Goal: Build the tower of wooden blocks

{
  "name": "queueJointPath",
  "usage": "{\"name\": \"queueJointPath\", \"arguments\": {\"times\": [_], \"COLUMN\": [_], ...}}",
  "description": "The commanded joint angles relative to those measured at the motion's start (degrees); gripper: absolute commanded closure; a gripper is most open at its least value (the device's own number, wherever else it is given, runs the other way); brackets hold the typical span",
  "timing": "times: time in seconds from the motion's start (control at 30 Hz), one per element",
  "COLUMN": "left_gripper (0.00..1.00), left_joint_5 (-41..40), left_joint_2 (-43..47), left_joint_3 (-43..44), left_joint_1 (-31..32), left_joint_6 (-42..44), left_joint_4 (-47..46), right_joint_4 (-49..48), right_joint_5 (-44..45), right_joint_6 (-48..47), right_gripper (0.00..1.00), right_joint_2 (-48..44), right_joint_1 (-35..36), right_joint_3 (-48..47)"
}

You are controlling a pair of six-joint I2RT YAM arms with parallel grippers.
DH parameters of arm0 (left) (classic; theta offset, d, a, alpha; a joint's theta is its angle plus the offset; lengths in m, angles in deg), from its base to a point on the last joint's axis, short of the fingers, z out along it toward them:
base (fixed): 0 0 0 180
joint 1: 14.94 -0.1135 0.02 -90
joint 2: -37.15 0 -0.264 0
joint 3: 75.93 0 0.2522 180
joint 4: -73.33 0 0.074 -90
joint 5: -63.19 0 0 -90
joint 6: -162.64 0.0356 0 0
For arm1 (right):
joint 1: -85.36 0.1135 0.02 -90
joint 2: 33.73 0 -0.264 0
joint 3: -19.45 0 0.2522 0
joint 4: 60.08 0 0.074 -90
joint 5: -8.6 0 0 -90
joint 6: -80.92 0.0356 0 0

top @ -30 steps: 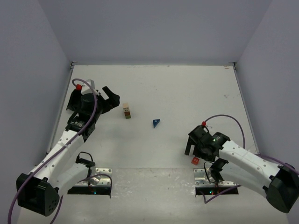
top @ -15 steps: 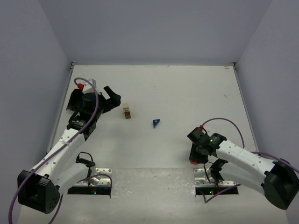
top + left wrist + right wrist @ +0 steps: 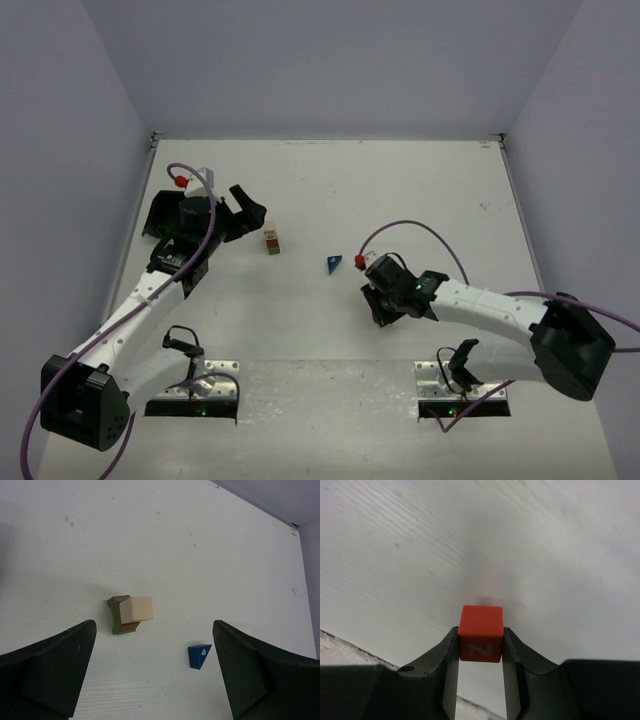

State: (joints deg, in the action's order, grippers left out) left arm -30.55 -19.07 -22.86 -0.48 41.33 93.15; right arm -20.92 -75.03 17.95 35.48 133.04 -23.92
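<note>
While my right gripper [image 3: 480, 636] is clenched on the red cube [image 3: 480, 621], a finger pressed to each of its opposite sides over the white table [image 3: 395, 555], my left gripper [image 3: 153, 627] hangs released with its jaws spread wide. Below that left gripper a small stack stands on the table, a tan cube [image 3: 136, 610] on top and the olive-green oblong [image 3: 114, 625] at its foot. The blue wedge [image 3: 199, 656] lies alone near the stack, not touching it.

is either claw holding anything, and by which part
The right claw pinches the red cube by two opposite sides. The left claw is open and empty.
</note>
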Motion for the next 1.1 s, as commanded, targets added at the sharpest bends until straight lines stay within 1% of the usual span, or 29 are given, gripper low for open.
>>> {"name": "queueJointPath", "arguments": {"times": [0.0,0.07,0.13,0.17,0.27,0.33,0.4,0.43,0.5,0.57,0.63,0.8,1.07], "left_gripper": [0.0,0.0,0.0,0.0,0.0,0.0,0.0,0.0,0.0,0.0,0.0,0.0,0.01], "left_joint_5": [11.3,18.0,25.1,27.4,32.6,35.4,38.4,38.6,37.4,36.5,37.4,36.0,37.4], "left_joint_2": [0.1,-0.1,-0.4,-0.6,-1.4,-2.2,-3.4,-3.8,-4.7,-6.9,-9.5,-11.4,-11.3], "left_joint_3": [-0.7,-1.0,-1.6,-1.9,-2.5,-2.8,-2.9,-2.7,-2.1,-0.5,0.8,1.6,1.6], "left_joint_1": [-0.6,-0.5,-0.5,-0.5,-0.4,-0.2,1.4,3.2,6.6,11.6,13.5,14.4,15.5], "left_joint_6": [2.2,3.3,3.8,3.8,2.8,2.4,2.1,2.2,2.7,4.5,5.1,4.9,6.6], "left_joint_4": [-6.7,-9.3,-11.1,-12.0,-14.7,-15.9,-17.8,-18.1,-18.3,-17.8,-17.3,-16.4,-16.7], "right_joint_4": [-11.0,-15.5,-23.5,-27.0,-37.3,-42.2,-46.9,-49.1,-49.7,-49.9,-49.8,-50.5,-50.8], "right_joint_5": [7.4,5.0,3.0,1.5,-3.7,-5.4,-8.2,-8.9,-10.2,-10.6,-10.4,-8.2,-4.3], "right_joint_6": [-23.7,-29.4,-36.0,-39.0,-45.5,-47.7,-50.9,-51.3,-52.8,-54.4,-55.6,-56.7,-55.1], "right_gripper": [0.92,0.93,0.93,0.93,0.92,0.92,0.92,0.92,0.91,0.91,0.91,0.91,0.9], "right_joint_2": [6.1,6.1,4.8,3.5,-1.0,-3.4,-7.0,-7.7,-8.6,-8.5,-7.7,-5.9,-3.5], "right_joint_1": [8.0,8.7,8.7,8.7,8.8,8.7,8.7,8.7,8.7,8.7,8.6,8.6,8.0], "right_joint_3": [-9.0,-9.5,-8.1,-7.0,-3.1,-1.5,0.6,0.9,1.0,-0.6,-1.7,-3.6,-6.3]}}
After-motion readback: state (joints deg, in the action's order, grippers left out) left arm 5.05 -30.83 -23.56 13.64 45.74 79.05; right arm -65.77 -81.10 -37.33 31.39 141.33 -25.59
